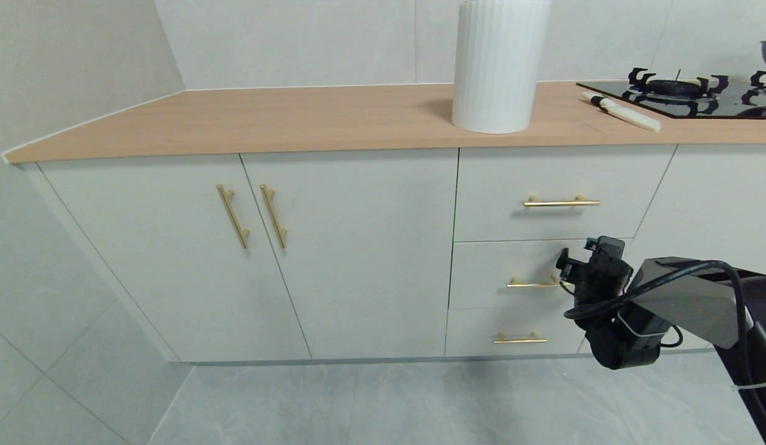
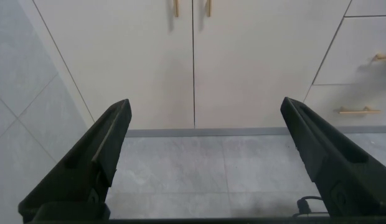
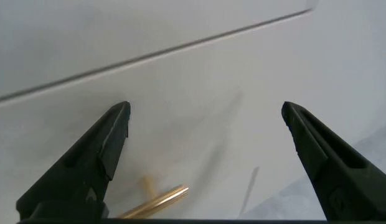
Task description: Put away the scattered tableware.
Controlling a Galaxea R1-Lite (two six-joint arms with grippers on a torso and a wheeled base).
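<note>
Worktop: wood-grain laminate, matt, pale brown, with a thin straight front edge. Wall behind it is large smooth grey tile.

Knife: the one tableware item seen. Slim, straight, cream-coloured along its length, with a short dark band near the far end. It lies flat on the worktop, angled, just beside the front corner of the hob, and well apart from both hands. Hob is glossy black glass with black cast pan supports.

White cylinder: tall, vertically ribbed, matt, standing upright on the worktop to the left of the knife.

Cabinet below: flat pale grey fronts. Two doors carry upright brass bar handles. To their right is a stack of three drawers, each with a horizontal brass bar. Floor is grey stone-look tile.

Right hand: black, close in front of the middle drawer, at the right end of its handle. In the wrist view its fingers stand wide apart and grip nothing; the round brass bar end shows low between them, against the smooth drawer face.

Left hand: black tapered fingers spread wide, empty, held low over the floor tiles and facing the foot of the two doors.
</note>
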